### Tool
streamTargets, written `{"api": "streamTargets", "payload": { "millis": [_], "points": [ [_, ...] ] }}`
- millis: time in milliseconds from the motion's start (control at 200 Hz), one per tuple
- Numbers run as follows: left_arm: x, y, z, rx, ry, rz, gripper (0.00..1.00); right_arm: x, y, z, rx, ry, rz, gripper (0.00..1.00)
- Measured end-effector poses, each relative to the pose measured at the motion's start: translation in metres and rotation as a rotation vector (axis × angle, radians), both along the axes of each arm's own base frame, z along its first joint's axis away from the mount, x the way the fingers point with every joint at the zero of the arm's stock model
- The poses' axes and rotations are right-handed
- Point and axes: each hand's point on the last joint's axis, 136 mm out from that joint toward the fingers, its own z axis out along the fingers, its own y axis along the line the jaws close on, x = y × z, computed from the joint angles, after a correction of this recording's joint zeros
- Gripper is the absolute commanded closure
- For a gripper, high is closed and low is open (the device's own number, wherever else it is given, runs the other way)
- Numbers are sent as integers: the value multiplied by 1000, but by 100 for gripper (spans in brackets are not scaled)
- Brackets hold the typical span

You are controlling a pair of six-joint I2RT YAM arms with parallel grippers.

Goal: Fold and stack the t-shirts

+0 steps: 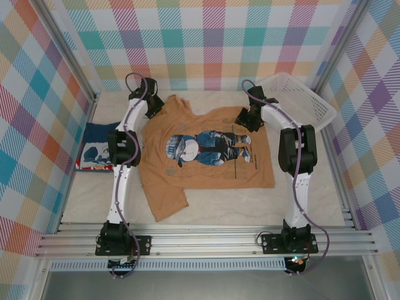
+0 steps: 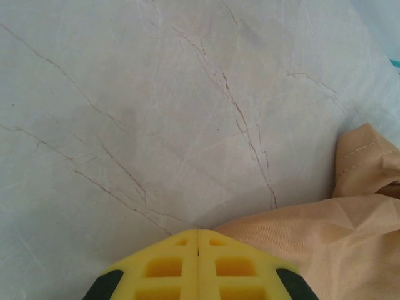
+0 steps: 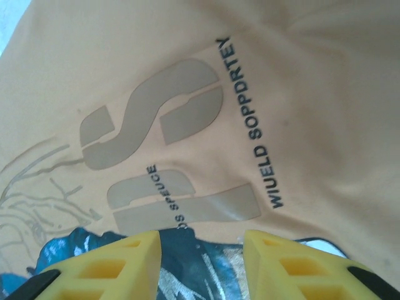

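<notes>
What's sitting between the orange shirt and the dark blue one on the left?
Seen from above, the left arm reaches across the gap between the orange shirt and the dark blue shirt.

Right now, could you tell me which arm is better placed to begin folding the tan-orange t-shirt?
Left, I think. The left tool is shut right at the edge of the tan-orange t-shirt, with fabric meeting its tips. The right tool hangs open above the flat lettering, gripping nothing.
</notes>
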Motion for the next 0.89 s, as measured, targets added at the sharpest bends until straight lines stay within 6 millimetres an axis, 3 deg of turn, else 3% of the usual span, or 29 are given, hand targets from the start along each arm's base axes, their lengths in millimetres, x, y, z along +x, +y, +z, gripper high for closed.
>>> {"api": "streamTargets", "payload": {
  "millis": [140,435,715,780,895],
  "points": [
    [0,12,-1,15,2,32,100,14,-7,-6,-50,-4,-23,59],
    [-3,65,-4,43,24,125,100,22,-8,-29,-89,32,-6,59],
    [-1,72,-2,28,15,155,100,21,-3,-28,-84,31,11,59],
    [0,70,-1,13,10,152,81,21,-2,-28,-82,31,12,60],
    [3,64,5,-15,-6,136,58,21,-2,-29,-81,29,13,60]
  ]
}}
